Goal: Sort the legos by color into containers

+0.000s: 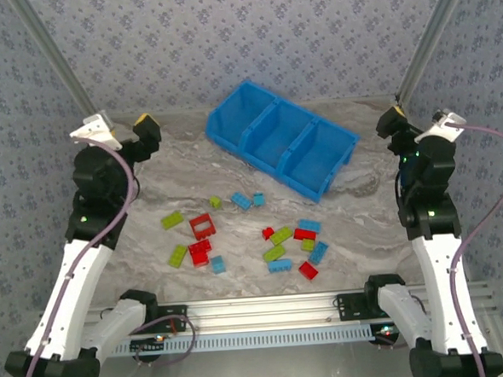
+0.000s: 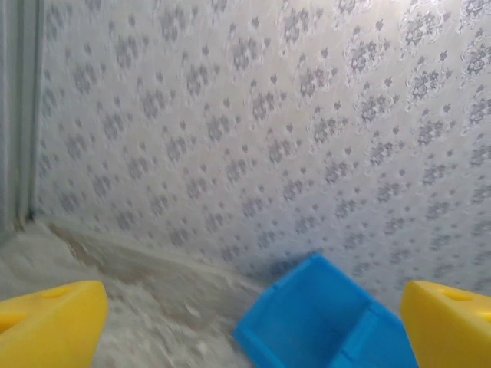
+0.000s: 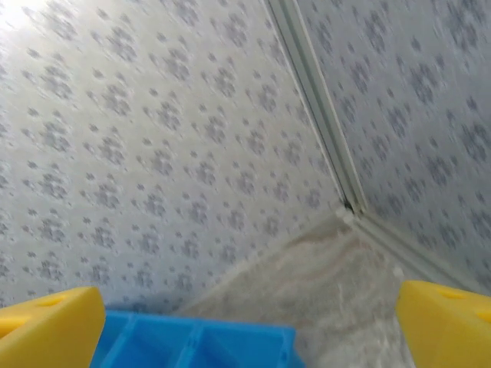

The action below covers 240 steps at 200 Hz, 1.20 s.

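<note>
The legos lie scattered on the marble table in the top view: a red hollow frame, a red brick, yellow-green bricks and light blue ones, with a second cluster to the right. Behind them stands the blue bin with its three containers, all bare inside. My left gripper hangs open at the back left, and my right gripper open at the back right. Both hold nothing and are far from the bricks. The left wrist view shows the bin's end between my yellow fingers.
Patterned walls close in the back and both sides, with metal posts in the corners. The right wrist view shows the bin's far end and the table's back corner. An aluminium rail runs along the near edge.
</note>
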Tool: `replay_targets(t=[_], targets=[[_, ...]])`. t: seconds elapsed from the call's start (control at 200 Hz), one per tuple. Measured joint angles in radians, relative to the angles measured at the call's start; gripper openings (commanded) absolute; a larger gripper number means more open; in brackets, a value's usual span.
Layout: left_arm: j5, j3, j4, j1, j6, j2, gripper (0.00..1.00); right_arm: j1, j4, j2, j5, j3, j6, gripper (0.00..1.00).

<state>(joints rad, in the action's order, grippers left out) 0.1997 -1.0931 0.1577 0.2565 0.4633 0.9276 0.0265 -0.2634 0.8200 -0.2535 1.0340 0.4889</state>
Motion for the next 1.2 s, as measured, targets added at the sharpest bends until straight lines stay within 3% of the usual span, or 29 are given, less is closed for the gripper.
replay_targets(t=[0.085, 0.15, 0.345, 0.5, 0.64, 0.859, 1.199], targets=[[-0.072, -0.055, 0.143, 0.014, 0.080, 0.047, 0.98, -0.013, -0.172, 0.066, 0.040, 0.042, 0.035, 1.00], [-0.098, -0.064, 0.219, 0.082, 0.106, 0.084, 0.98, -0.048, -0.265, 0.152, 0.065, 0.073, 0.047, 1.00], [-0.002, 0.051, 0.323, 0.537, 0.113, 0.103, 0.98, -0.197, -0.421, 0.452, 0.130, 0.124, 0.058, 0.93], [0.108, 0.085, 0.303, 0.677, 0.123, 0.103, 0.98, -0.206, -0.448, 0.606, 0.183, 0.181, 0.079, 0.80], [0.128, 0.124, 0.251, 0.742, 0.122, 0.107, 0.98, -0.185, -0.443, 0.682, 0.203, 0.195, 0.092, 0.73], [0.103, 0.151, 0.187, 0.759, 0.122, 0.119, 0.98, -0.167, -0.430, 0.788, 0.230, 0.216, 0.083, 0.57], [0.108, 0.149, 0.196, 0.761, 0.126, 0.118, 0.98, -0.194, -0.440, 0.903, 0.200, 0.288, 0.022, 0.19]])
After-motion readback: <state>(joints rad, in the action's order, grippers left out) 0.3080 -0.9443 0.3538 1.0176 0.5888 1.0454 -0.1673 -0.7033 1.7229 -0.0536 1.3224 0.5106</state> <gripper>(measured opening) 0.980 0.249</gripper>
